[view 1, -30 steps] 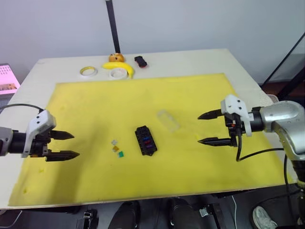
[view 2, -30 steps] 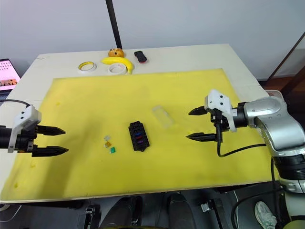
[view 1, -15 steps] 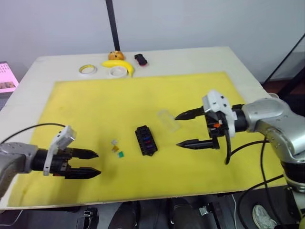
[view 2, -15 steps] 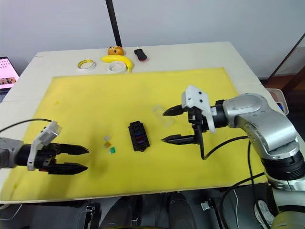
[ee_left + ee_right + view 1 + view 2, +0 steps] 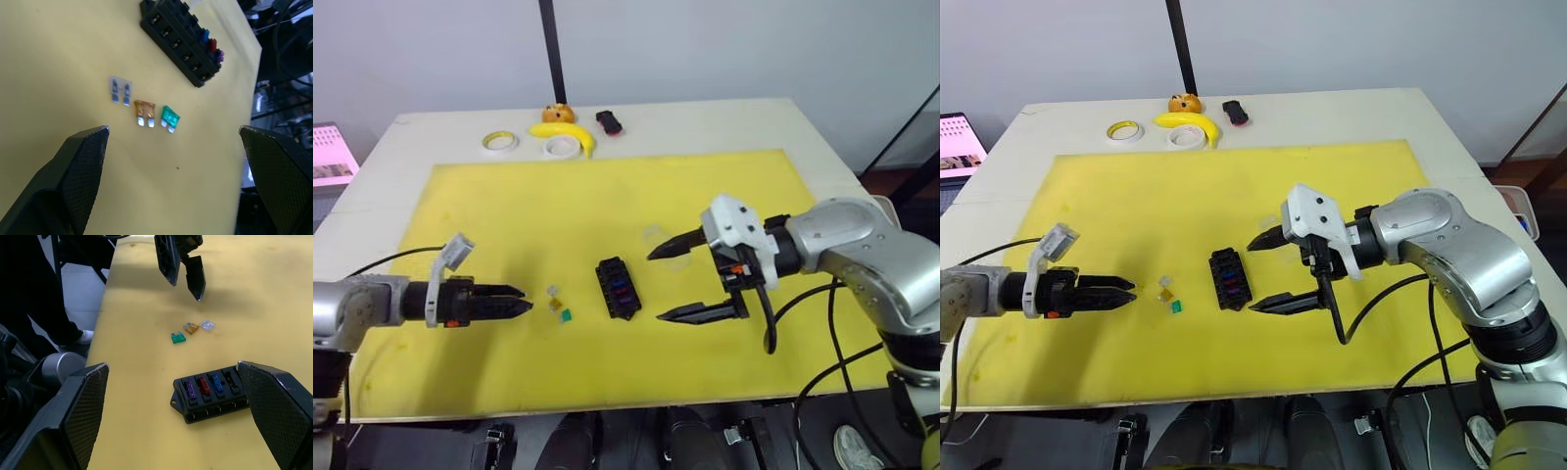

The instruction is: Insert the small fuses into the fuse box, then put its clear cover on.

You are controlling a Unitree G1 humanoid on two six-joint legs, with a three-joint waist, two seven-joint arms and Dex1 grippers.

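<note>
OK, 3 loose fuses by my open left pincer; 3 seated in fuse box; right pincer open.

Bare yellow mat is lying ahead of the left gripper, with nothing blocking its way to three loose fuses. Just beyond them the fuse box is standing as the next obstacle. The right gripper, fingers spread wide, is crowding the box's far side beside the clear cover.
</note>
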